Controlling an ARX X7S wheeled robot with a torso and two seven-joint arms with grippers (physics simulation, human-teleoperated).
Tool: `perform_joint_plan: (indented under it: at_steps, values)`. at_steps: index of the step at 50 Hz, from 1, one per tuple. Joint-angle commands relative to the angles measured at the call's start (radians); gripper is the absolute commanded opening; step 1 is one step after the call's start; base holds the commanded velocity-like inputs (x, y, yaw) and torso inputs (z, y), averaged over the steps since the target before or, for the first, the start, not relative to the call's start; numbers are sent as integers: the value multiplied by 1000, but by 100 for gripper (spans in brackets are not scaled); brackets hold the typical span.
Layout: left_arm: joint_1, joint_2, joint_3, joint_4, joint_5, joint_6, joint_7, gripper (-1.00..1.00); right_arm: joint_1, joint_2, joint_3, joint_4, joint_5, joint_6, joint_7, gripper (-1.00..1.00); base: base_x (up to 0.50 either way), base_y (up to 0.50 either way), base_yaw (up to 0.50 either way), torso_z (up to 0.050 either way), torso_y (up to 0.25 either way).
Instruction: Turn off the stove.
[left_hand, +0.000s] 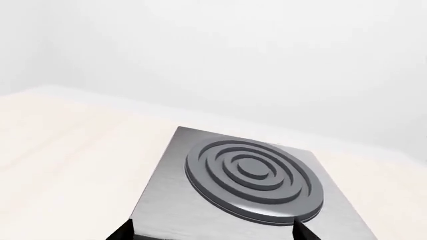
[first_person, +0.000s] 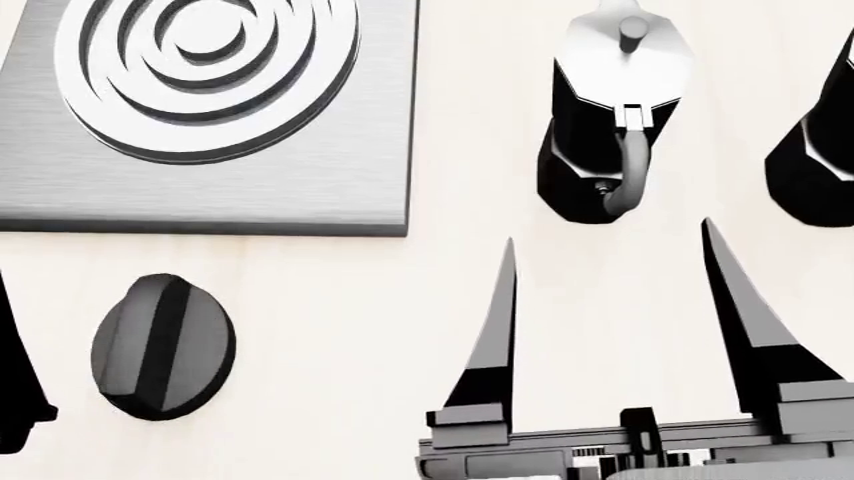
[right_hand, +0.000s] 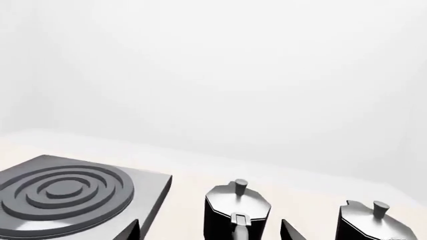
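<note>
The stove (first_person: 307, 170) is a square brushed grey slab with a ringed burner (first_person: 207, 60), at the head view's upper left. Its round black ridged knob (first_person: 163, 345) lies on the table in front of the slab, ridge nearly upright. My left gripper (left_hand: 212, 231) is open, its tips spread over the slab's near edge (left_hand: 167, 205). In the head view only one left finger (first_person: 16, 380) shows, left of the knob. My right gripper (first_person: 609, 235) is open and empty, pointing at a moka pot. The stove also shows in the right wrist view (right_hand: 60, 192).
Two black moka pots stand right of the stove: one (first_person: 601, 120) just beyond my right fingertips, the other (first_person: 821, 150) at the right edge. Both show in the right wrist view (right_hand: 237, 210) (right_hand: 367, 220). The light wooden table (first_person: 347, 350) lies under everything.
</note>
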Motion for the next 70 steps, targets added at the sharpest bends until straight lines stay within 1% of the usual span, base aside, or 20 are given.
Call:
perform_joint_plan:
  at_steps: [1, 47, 59, 70]
  values:
    - [-9, 10, -39, 30, -20, -15, 15, 100, 42, -12, 20, -34, -11, 47, -23, 100, 0, 0, 0, 0, 0]
    - [-152, -29, -90, 124, -160, -73, -80, 100, 241, -7, -2, -115, 33, 204, -26, 100, 0, 0, 0, 0, 0]
    - [-214, -21, -75, 111, -164, -88, -102, 100, 291, -12, -6, -97, 47, 214, -32, 100, 0, 0, 0, 0, 0]
    - [-288, -20, -73, 120, -202, -115, -143, 100, 337, -14, -6, -90, 62, 233, -37, 100, 0, 0, 0, 0, 0]
